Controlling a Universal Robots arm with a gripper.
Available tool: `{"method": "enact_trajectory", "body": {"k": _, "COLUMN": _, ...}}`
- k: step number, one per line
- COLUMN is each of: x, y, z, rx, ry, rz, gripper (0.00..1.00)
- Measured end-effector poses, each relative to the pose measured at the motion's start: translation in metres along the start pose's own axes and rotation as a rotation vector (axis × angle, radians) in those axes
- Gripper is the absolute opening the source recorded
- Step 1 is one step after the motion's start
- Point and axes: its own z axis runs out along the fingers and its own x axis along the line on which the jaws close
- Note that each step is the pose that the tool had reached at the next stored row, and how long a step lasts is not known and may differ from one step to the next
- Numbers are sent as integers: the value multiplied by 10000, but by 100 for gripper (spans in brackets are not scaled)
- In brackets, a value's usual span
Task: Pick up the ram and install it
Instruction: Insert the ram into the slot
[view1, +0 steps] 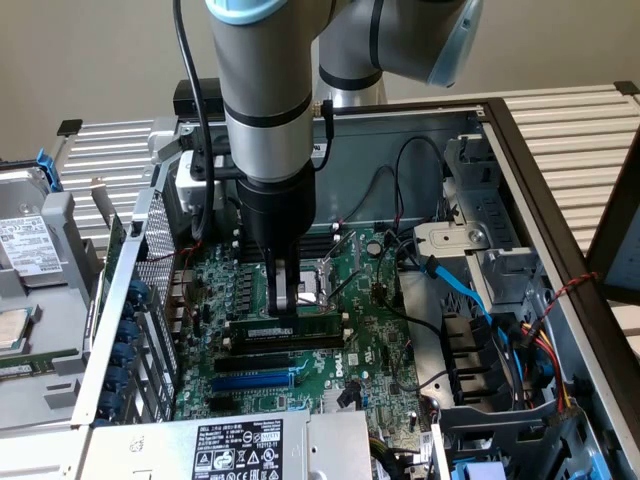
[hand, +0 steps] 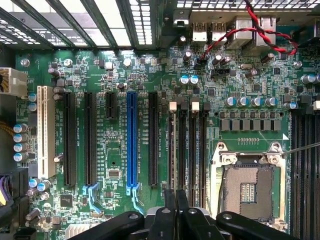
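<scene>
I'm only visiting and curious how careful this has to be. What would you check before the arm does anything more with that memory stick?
1. Grip: ok. The gripper is closed on the top edge of the ram.
2. Ram orientation: ok. It stands on edge, parallel to the memory slots.
3. Ram fully seated: cannot tell.
4. Slot end clips open or latched: cannot tell.
5. Cables clear: ok. The blue cable lies toward the exterior view's right, away from the gripper.
6. Processor socket: ok. It sits apart from the gripper.
</scene>
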Motion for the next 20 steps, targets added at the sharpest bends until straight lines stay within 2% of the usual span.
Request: {"method": "enact_trajectory", "body": {"k": 20, "x": 0, "y": 0, "z": 31, "rx": 2, "ry": -4, "rz": 0, "gripper": 12}}
